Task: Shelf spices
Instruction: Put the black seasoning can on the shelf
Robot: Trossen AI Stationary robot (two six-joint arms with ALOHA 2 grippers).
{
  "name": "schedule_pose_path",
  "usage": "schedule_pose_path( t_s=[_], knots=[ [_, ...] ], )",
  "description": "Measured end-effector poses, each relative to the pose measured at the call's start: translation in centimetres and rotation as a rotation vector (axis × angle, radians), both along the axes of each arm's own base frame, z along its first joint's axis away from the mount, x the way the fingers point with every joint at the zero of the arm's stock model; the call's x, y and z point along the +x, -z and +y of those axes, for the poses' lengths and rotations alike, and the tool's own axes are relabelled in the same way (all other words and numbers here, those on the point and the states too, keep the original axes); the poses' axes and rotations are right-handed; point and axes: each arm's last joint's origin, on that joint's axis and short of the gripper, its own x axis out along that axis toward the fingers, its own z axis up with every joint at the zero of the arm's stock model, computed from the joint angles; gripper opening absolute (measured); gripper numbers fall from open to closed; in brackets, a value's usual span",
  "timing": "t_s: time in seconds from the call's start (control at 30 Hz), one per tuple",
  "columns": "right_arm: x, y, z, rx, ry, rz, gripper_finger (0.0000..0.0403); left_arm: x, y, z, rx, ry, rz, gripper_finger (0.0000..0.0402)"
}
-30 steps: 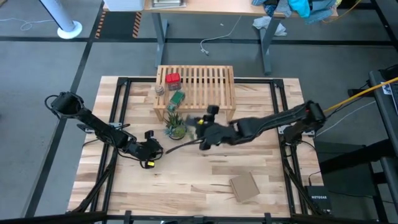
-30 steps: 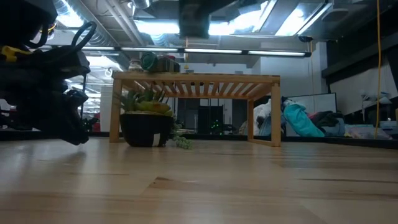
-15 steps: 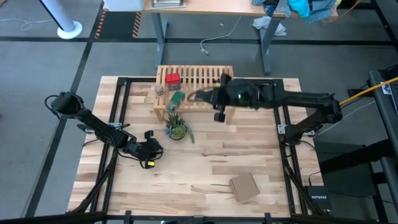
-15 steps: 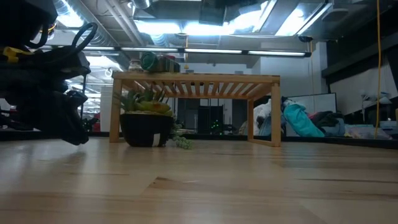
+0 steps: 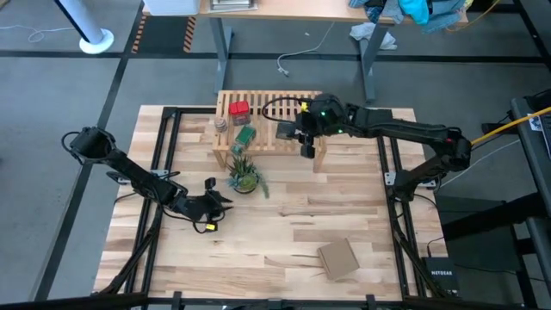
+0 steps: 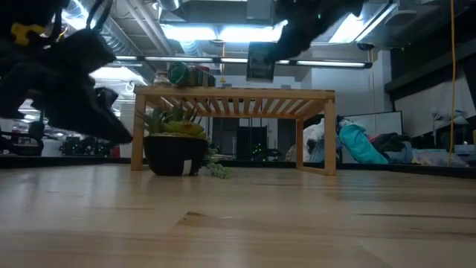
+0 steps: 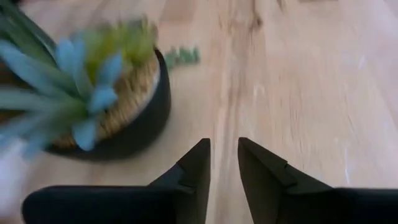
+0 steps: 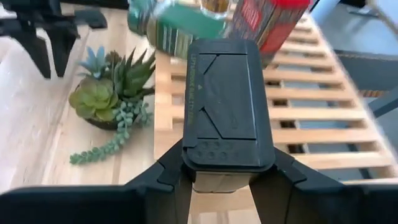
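placing is the step in hand: right gripper (image 5: 293, 131) pinches the dark tin (image 8: 227, 102) above the shelf (image 5: 297, 108) middle, next lowering it beside the red tin (image 5: 238, 109), while left gripper (image 7: 224, 163), fingers nearly together, moves near the plant (image 5: 244, 175).

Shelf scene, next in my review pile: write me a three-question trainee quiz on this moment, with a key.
1. True or false: the right pincer holds the dark tin above the shelf.
2. Which spices already sit on the shelf? A) red tin, green-capped jar, small clear jar; B) none.
3. Fill in: the left pincer, holding nothing, is near the potted ____.

Key: 1 true; 2 A; 3 plant.
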Motion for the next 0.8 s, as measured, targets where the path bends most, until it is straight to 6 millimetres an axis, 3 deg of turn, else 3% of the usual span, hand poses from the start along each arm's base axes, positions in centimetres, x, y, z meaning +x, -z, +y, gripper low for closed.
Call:
schedule_pose_path(
  t_s=[0.13,0.37,0.53,0.8],
  knots=[
    [-0.4,1.1,-1.1,0.023,-0.018,-0.022,0.0130,-0.1,-0.9,0.7,0.047,-0.020,-0.027,0.0051],
    [-1.1,1.0,-3.1,0.016,-0.021,-0.054,0.0130,-1.1,-3.7,3.1,0.138,-0.043,-0.083,0.0006],
    [-2.0,1.0,-4.7,0.017,0.007,-0.066,0.0130,-2.4,-5.7,4.6,0.177,-0.067,-0.146,0.0005],
    [-3.0,1.0,-6.4,0.032,0.007,-0.082,0.0130,-5.1,-7.2,6.1,0.211,-0.096,-0.181,0.0003]
  ],
)
